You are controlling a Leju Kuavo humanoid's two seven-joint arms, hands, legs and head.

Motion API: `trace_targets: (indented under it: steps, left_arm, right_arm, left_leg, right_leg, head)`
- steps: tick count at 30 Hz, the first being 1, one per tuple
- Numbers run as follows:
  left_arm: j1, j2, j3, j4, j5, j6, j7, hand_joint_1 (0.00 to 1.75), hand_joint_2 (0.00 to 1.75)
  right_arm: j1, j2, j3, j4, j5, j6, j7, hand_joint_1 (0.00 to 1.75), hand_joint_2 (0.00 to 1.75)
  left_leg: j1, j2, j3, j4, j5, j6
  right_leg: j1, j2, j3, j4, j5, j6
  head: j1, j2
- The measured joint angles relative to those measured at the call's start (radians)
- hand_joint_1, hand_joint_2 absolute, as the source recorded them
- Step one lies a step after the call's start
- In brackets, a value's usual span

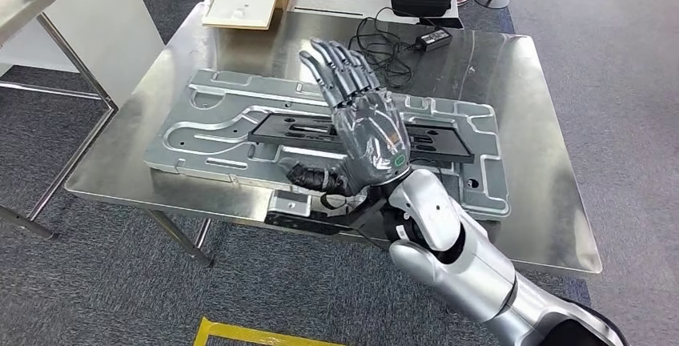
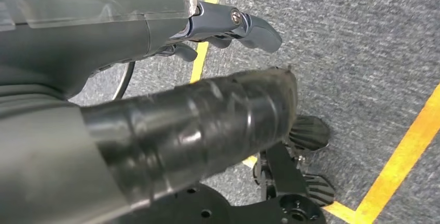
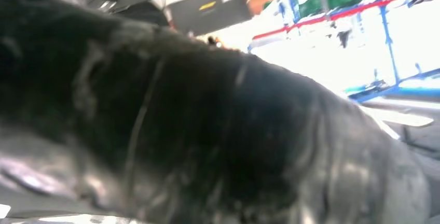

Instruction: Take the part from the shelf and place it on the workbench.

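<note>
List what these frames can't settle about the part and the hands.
- Black part: head view, middle hidden behind the right hand; contact between them unclear.
- Right hand: right wrist view, a dark blur against the lens; finger pose there unreadable.
- Left hand: left wrist view, fingers partly hide one another; nothing visibly held.
- Metal plate: near edge partly behind the arm.

No legible text, label or number anywhere
</note>
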Motion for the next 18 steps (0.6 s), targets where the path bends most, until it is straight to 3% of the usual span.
trace_targets:
  steps: [1,3,5,7,8,9,11,13,15,17,18]
  left_arm:
    - [0.0,0.0,0.0,0.0,0.0,0.001,0.004,0.0,0.0]
    - [-0.002,-0.001,0.0,0.0,0.0,0.003,0.01,0.0,0.0]
    - [-0.002,-0.001,0.0,0.0,-0.001,0.005,0.014,0.0,0.0]
    - [-0.001,0.0,0.0,0.0,-0.004,0.009,0.018,0.0,0.0]
    - [-0.001,0.0,0.0,0.0,-0.006,0.011,0.02,0.0,0.0]
    - [-0.001,0.0,0.0,0.0,-0.008,0.013,0.021,0.0,0.0]
    - [-0.002,0.0,0.0,0.0,-0.012,0.018,0.024,0.0,0.0]
    - [-0.003,0.0,-0.001,0.0,-0.018,0.027,0.027,0.0,0.0]
    - [-0.004,0.0,-0.004,0.0,-0.029,0.042,0.032,0.0,0.0]
    - [-0.002,0.0,-0.008,0.0,-0.039,0.057,0.038,0.0,0.0]
    - [-0.001,0.0,-0.009,0.0,-0.044,0.065,0.041,0.0,0.0]
  right_arm:
    - [0.0,0.0,0.017,0.0,-0.011,0.0,-0.003,0.0,0.0]
    - [0.0,0.001,0.049,0.0,-0.034,0.0,-0.009,0.0,0.87]
    - [0.0,0.001,0.076,0.001,-0.051,0.002,-0.012,0.0,1.75]
    - [0.001,0.001,0.103,0.006,-0.065,0.007,-0.013,0.0,1.75]
    - [0.002,0.001,0.116,0.01,-0.071,0.01,-0.013,0.0,1.75]
    - [0.003,0.001,0.128,0.014,-0.077,0.012,-0.013,0.0,1.75]
    - [0.003,0.001,0.145,0.021,-0.086,0.014,-0.013,0.0,1.75]
    - [0.003,0.003,0.158,0.029,-0.095,0.013,-0.013,0.0,1.75]
    - [0.008,0.005,0.168,0.039,-0.104,0.012,-0.011,0.0,1.75]
    - [0.012,0.013,0.181,0.05,-0.113,0.01,-0.01,0.0,1.75]
    - [0.014,0.019,0.187,0.056,-0.117,0.008,-0.01,0.0,1.75]
  left_leg:
    - [0.002,0.001,0.001,-0.006,0.005,0.003]
    - [0.009,0.005,0.006,-0.022,0.021,0.011]
    - [0.014,0.007,0.006,-0.034,0.033,0.018]
    - [0.015,0.004,-0.004,-0.033,0.038,0.017]
    - [0.016,0.001,-0.009,-0.03,0.04,0.014]
    - [0.018,-0.004,-0.015,-0.028,0.043,0.011]
    - [0.023,-0.02,-0.025,-0.019,0.046,0.002]
    - [0.028,-0.037,-0.037,-0.01,0.05,-0.012]
    - [0.03,-0.053,-0.046,-0.009,0.059,-0.03]
    - [0.033,-0.063,-0.051,-0.011,0.066,-0.048]
    - [0.034,-0.053,-0.058,-0.001,0.056,-0.053]
  right_leg:
    - [0.001,0.001,0.001,-0.002,0.003,0.003]
    - [0.002,0.0,-0.004,0.013,-0.016,0.011]
    - [-0.002,-0.002,-0.039,0.102,-0.084,0.017]
    - [-0.011,-0.004,-0.086,0.232,-0.153,0.024]
    - [-0.016,-0.005,-0.094,0.266,-0.163,0.028]
    - [-0.02,-0.006,-0.084,0.265,-0.155,0.032]
    - [-0.029,0.001,-0.009,0.152,-0.102,0.037]
    - [-0.032,0.032,0.064,0.032,-0.074,0.036]
    - [-0.026,0.048,0.08,0.001,-0.074,0.027]
    - [-0.022,0.03,0.075,-0.003,-0.065,0.01]
    - [-0.023,0.02,0.072,-0.007,-0.058,-0.001]
  head:
    - [0.0,0.0]
    - [0.0,0.0]
    - [0.0,0.0]
    - [0.0,0.0]
    - [0.0,0.0]
    - [0.0,0.0]
    - [0.0,0.0]
    - [0.0,0.0]
    - [0.0,0.0]
    - [0.0,0.0]
    - [0.0,0.0]
